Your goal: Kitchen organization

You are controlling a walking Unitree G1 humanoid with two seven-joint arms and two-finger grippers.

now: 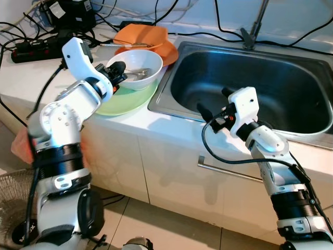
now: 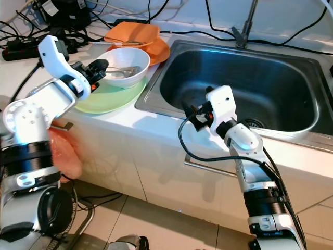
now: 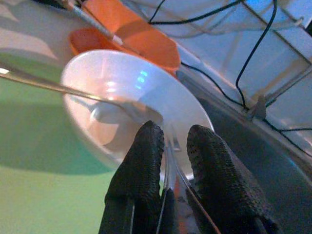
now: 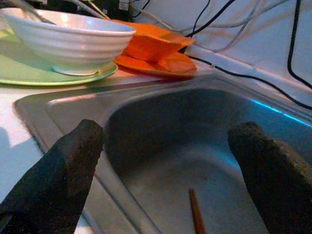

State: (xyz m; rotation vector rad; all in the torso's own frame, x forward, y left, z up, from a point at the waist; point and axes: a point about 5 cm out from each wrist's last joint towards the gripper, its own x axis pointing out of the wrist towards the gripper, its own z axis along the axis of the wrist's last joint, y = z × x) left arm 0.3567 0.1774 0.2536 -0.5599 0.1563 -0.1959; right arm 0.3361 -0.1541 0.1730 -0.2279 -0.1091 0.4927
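While no writing is legible anywhere, we see our left pincer (image 3: pixel 168 161) around the handle of a metal utensil in the white bowl (image 1: pixel 136 67), which sits on a green plate (image 1: pixel 130 101) on the tabletop (image 1: pixel 156 122) beside the sink (image 1: pixel 250 78). Our right pincer (image 4: pixel 170 165) hangs with fingers wide apart over the sink's front edge. Its wrist view reveals a brown stick (image 4: pixel 196 214) lying in the basin, and orange dishes (image 4: pixel 161 48) behind the ribbed bowl.

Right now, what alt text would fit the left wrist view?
The left gripper has its jaws around the handle of a metal utensil in a white bowl, above a green plate. Orange dishes and the sink lie beyond.
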